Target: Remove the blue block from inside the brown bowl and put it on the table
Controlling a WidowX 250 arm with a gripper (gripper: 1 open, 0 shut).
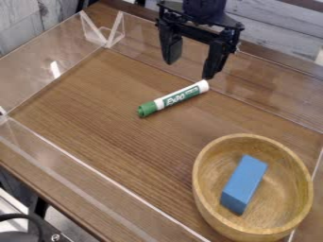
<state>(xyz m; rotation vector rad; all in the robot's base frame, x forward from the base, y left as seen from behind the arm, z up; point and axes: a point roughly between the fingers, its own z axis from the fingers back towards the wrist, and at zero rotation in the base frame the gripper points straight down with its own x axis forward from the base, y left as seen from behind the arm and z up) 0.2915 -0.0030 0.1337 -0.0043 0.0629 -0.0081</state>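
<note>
- One tool (192, 59) hangs from a black arm at the top of the view, pointing down at the counter (113, 104); its two dark fingers (167, 47) stand well apart with bare wood showing between them; nothing is held between them.
- The left finger looks shorter in the picture than the right, whose tip reaches lower; whether either tip touches the wood cannot be told from this angle.
- Just below the tool, near the right fingertip but apart from it, lies a green-and-white marker (173, 99); it rests flat on the wood, slanted, its green cap end toward the lower left and its white end toward the upper right; white lettering runs along a green label on the white barrel.
- Well apart from both, in the lower right corner, sits the brown bowl (217, 161); it is round, shallow, pale wood with a thick rim, and its right edge sits close to the picture's border.
- Inside the bowl lies the blue block (245, 183); it rests on the bowl's floor, its long side running from upper right to lower left, roughly central and a little tilted against the curve of the wood; the tool is nowhere near it.
- Low clear acrylic walls (76, 43) border the counter at the left, back and front; a folded clear piece stands at the back left corner.
</note>
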